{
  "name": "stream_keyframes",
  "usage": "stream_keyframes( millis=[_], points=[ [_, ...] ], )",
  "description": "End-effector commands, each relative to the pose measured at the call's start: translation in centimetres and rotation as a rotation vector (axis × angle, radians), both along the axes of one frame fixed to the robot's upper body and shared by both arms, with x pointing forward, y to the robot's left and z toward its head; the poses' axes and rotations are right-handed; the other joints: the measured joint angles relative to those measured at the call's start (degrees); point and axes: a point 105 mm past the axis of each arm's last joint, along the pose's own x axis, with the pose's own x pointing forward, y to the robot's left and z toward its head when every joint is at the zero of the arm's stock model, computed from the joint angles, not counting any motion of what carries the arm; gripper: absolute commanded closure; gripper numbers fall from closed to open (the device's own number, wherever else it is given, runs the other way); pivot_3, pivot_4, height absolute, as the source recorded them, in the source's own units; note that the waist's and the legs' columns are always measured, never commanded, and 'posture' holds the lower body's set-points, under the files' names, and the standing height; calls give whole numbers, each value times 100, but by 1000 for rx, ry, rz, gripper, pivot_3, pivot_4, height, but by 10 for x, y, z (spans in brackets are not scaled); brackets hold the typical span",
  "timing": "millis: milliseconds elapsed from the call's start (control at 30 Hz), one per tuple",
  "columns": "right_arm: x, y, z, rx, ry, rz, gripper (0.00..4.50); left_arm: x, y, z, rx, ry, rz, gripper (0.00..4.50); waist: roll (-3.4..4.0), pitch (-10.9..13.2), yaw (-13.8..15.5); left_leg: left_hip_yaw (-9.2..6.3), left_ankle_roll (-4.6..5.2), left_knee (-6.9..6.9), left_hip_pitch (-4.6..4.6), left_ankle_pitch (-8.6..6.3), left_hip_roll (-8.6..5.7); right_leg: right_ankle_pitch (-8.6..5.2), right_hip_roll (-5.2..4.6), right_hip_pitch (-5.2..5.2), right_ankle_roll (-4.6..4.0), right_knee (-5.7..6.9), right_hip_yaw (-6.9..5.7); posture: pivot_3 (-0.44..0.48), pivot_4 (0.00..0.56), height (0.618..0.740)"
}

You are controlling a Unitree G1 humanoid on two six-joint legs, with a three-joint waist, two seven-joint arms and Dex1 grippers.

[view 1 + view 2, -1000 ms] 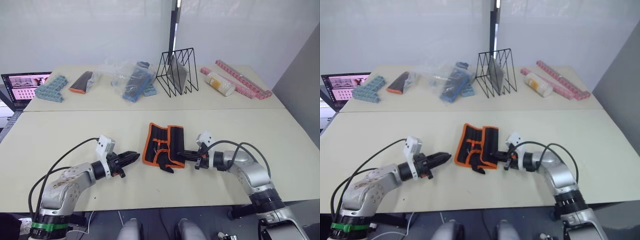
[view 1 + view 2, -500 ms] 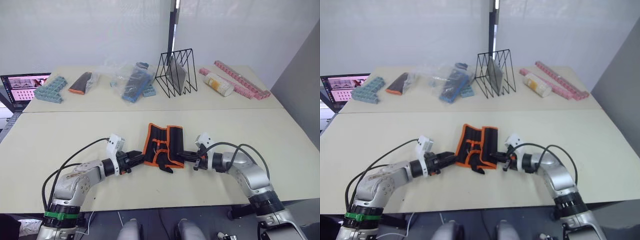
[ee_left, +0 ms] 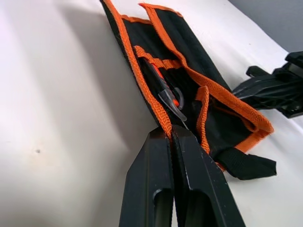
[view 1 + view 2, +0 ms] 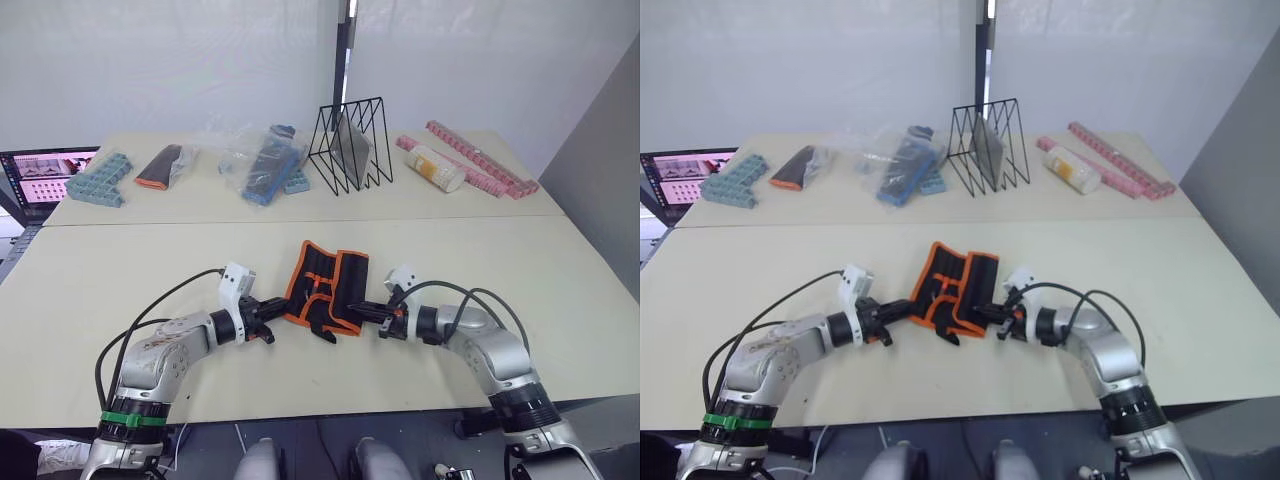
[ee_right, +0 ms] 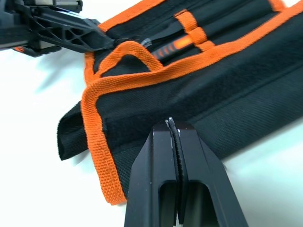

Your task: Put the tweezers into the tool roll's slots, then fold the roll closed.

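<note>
The tool roll (image 4: 328, 287) lies partly folded near the table's front, black with orange edging, its strap (image 3: 247, 166) sticking out at the near end. Slim dark tweezers (image 3: 169, 98) with orange marks sit tucked under an orange band inside it. My left gripper (image 4: 279, 308) is shut, its tips touching the roll's left orange edge (image 3: 150, 98). On the opposite side, my right gripper (image 4: 363, 312) is shut too, tips pressed against the black outer flap (image 5: 189, 90). The slots are mostly open to view beside the folded flap.
Along the table's far side stand a black wire rack (image 4: 352, 143), bagged blue parts (image 4: 266, 160), a small black-and-orange pouch (image 4: 162, 165), blue blocks (image 4: 100, 178), a white bottle (image 4: 438, 167) and pink strips (image 4: 482, 160). A laptop (image 4: 45, 172) sits at far left.
My left gripper has travelled right across the table until its tips reached the roll's left edge. The right gripper has crept left against the roll's right flap.
</note>
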Motion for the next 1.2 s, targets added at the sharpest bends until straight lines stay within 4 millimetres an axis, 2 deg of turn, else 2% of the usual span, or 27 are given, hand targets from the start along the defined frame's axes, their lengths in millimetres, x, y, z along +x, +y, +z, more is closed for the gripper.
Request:
stream_keyframes(
  millis=[33,133,300,467,867,1067,1200],
  points=[
    [2,9,0,-7,10,-16,4500,5,2,23,17,-105,-31,4455,0,0,-1,0,0,0,0,0,0,0,0,-1,0,0,1,0,150,685],
    [3,7,-9,-38,21,-39,4500,4,-2,26,34,-123,-75,4455,0,0,11,0,0,0,-2,0,-1,0,-1,-3,0,0,0,0,150,685],
    [4,6,-20,-55,42,-69,4500,-4,-24,34,45,-157,-209,4455,0,0,21,2,0,0,-3,0,-3,0,-3,-1,0,-1,-1,0,150,685],
    [4,7,-26,-68,55,-82,4500,-16,-43,20,99,-131,-328,4455,0,0,6,3,0,0,5,0,-3,0,-1,6,1,-1,0,0,150,685],
    [3,7,-26,-68,58,-95,4500,-12,-78,8,104,-124,-376,4455,0,-1,23,8,0,0,11,0,-13,-1,2,17,2,-8,0,0,150,685],
    [4,7,-27,-67,58,-100,4500,-9,-86,3,103,-109,-352,4455,0,-1,24,5,0,0,19,0,-14,-1,1,26,2,-9,1,0,150,685],
    [6,6,-24,-64,54,-107,4500,-15,-90,-19,146,-53,-354,4455,-2,-6,37,6,0,0,30,0,-17,-2,-1,40,3,-12,1,0,150,685]
  ],
)
